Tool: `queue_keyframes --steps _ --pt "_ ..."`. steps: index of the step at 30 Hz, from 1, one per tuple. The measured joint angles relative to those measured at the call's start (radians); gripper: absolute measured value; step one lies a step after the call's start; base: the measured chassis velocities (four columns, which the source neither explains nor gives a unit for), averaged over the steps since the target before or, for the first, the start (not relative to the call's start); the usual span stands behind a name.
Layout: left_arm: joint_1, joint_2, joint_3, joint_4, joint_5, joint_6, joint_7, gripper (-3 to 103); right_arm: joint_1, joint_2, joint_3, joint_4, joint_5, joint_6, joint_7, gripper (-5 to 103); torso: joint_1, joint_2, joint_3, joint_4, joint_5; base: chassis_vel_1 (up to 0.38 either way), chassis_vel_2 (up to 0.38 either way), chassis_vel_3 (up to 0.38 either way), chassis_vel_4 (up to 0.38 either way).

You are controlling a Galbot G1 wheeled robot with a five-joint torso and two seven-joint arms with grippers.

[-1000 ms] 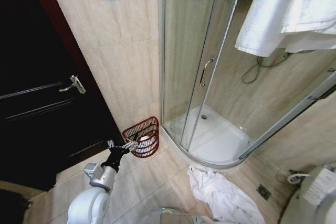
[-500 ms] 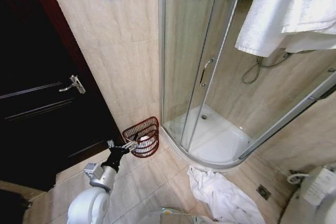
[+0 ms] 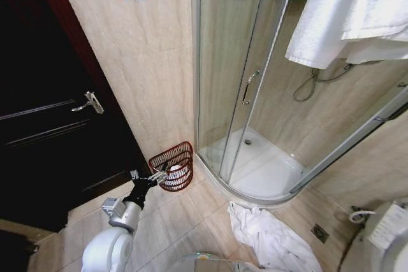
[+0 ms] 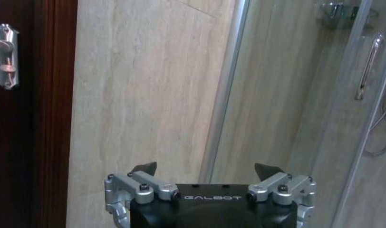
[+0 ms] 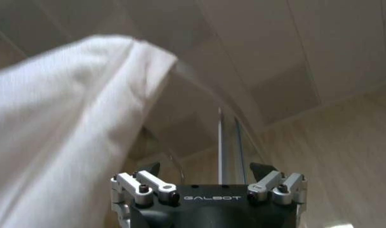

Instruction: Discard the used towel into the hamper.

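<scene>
A crumpled white towel [image 3: 271,237] lies on the tiled floor in front of the shower. The hamper [image 3: 175,160], a reddish-brown wire basket, stands against the wall between the door and the shower. My left gripper [image 3: 159,174] hovers just beside the hamper's near rim. In the left wrist view my left gripper [image 4: 206,169] is open and empty, facing the wall and the shower glass. My right gripper [image 5: 204,167] is open too, with nothing between its fingers, pointing up past a hanging white towel [image 5: 53,142].
A dark wooden door [image 3: 44,125] with a metal handle [image 3: 89,102] fills the left. The glass shower enclosure [image 3: 255,93] with its white tray [image 3: 268,167] takes the middle. White towels [image 3: 350,11] hang at the top right. A floor drain [image 3: 319,232] sits near the fallen towel.
</scene>
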Motion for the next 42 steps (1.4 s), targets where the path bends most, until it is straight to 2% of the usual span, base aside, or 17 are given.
queue_keyframes --steps 3,4,7,10,13,16,18,20,21,24,25,28,29,32,33,37,42 --pt "0.000 0.000 0.000 0.000 0.000 0.000 0.000 100 0.046 0.070 -0.069 -0.036 -0.033 0.031 -0.020 96 0.000 0.000 0.000 -0.0008 -0.0003 0.000 0.000 0.000 0.000" --pt "0.000 0.000 0.000 0.000 0.000 0.000 0.000 100 0.046 0.070 -0.069 -0.036 -0.033 0.031 -0.020 96 0.000 0.000 0.000 -0.0008 -0.0003 0.000 0.000 0.000 0.000" --pt "0.000 0.000 0.000 0.000 0.000 0.000 0.000 100 0.132 0.144 -0.184 -0.056 -0.061 0.068 -0.026 96 0.000 0.000 0.000 -0.0003 -0.0007 0.000 0.000 0.000 0.000" --pt "0.000 0.000 0.000 0.000 0.000 0.000 0.000 100 0.183 0.180 -0.239 -0.052 -0.082 0.066 -0.019 96 0.000 0.000 0.000 0.0004 -0.0004 0.000 0.000 0.000 0.000" --pt "0.000 0.000 0.000 0.000 0.000 0.000 0.000 100 0.242 0.198 -0.285 -0.027 -0.099 0.034 0.006 96 0.000 0.000 0.000 0.0000 -0.0005 0.000 0.000 0.000 0.000" --pt "0.000 0.000 0.000 0.000 0.000 0.000 0.000 100 0.402 0.194 -0.378 0.003 -0.094 -0.019 0.044 95 0.000 0.000 0.000 -0.0006 -0.0008 0.000 0.000 0.000 0.000" --pt "0.000 0.000 0.000 0.000 0.000 0.000 0.000 100 0.461 0.190 -0.411 0.004 -0.076 -0.033 0.050 94 0.000 0.000 0.000 -0.0004 -0.0011 0.000 0.000 0.000 0.000" --pt "0.000 0.000 0.000 0.000 0.000 0.000 0.000 100 0.600 0.185 -0.504 -0.002 -0.009 -0.082 0.079 95 0.000 0.000 0.000 -0.0008 -0.0012 0.000 0.000 0.000 0.000" --pt "0.000 0.000 0.000 0.000 0.000 0.000 0.000 100 0.600 0.185 -0.504 -0.002 -0.009 -0.082 0.079 95 0.000 0.000 0.000 -0.0008 -0.0012 0.000 0.000 0.000 0.000" --pt "0.000 0.000 0.000 0.000 0.000 0.000 0.000 100 0.865 0.213 -0.658 -0.072 -0.008 -0.138 0.111 96 0.000 0.000 0.000 -0.0002 -0.0008 0.000 0.000 0.000 0.000" --pt "0.000 0.000 0.000 0.000 0.000 0.000 0.000 100 0.865 0.213 -0.658 -0.072 -0.008 -0.138 0.111 96 0.000 0.000 0.000 -0.0002 -0.0008 0.000 0.000 0.000 0.000" --pt "0.000 0.000 0.000 0.000 0.000 0.000 0.000 100 1.051 0.262 -0.781 -0.113 -0.036 -0.195 0.151 96 0.000 0.000 0.000 -0.0001 -0.0012 0.000 0.000 0.000 0.000" --pt "0.000 0.000 0.000 0.000 0.000 0.000 0.000 100 1.051 0.262 -0.781 -0.113 -0.036 -0.195 0.151 96 0.000 0.000 0.000 -0.0001 -0.0012 0.000 0.000 0.000 0.000" --pt "0.000 0.000 0.000 0.000 0.000 0.000 0.000 100 1.162 0.296 -0.877 -0.114 -0.033 -0.258 0.199 96 0.000 0.000 0.000 -0.0004 -0.0006 0.000 0.000 0.000 0.000" --pt "0.000 0.000 0.000 0.000 0.000 0.000 0.000 100 1.162 0.296 -0.877 -0.114 -0.033 -0.258 0.199 96 0.000 0.000 0.000 -0.0004 -0.0006 0.000 0.000 0.000 0.000" --pt "0.000 0.000 0.000 0.000 0.000 0.000 0.000 100 1.274 0.320 -1.004 -0.167 -0.025 -0.270 0.205 96 0.000 0.000 0.000 -0.0003 -0.0004 0.000 0.000 0.000 0.000" --pt "0.000 0.000 0.000 0.000 0.000 0.000 0.000 100 1.357 0.337 -1.083 -0.229 -0.048 -0.284 0.224 96 0.000 0.000 0.000 -0.0003 -0.0011 0.000 0.000 0.000 0.000"
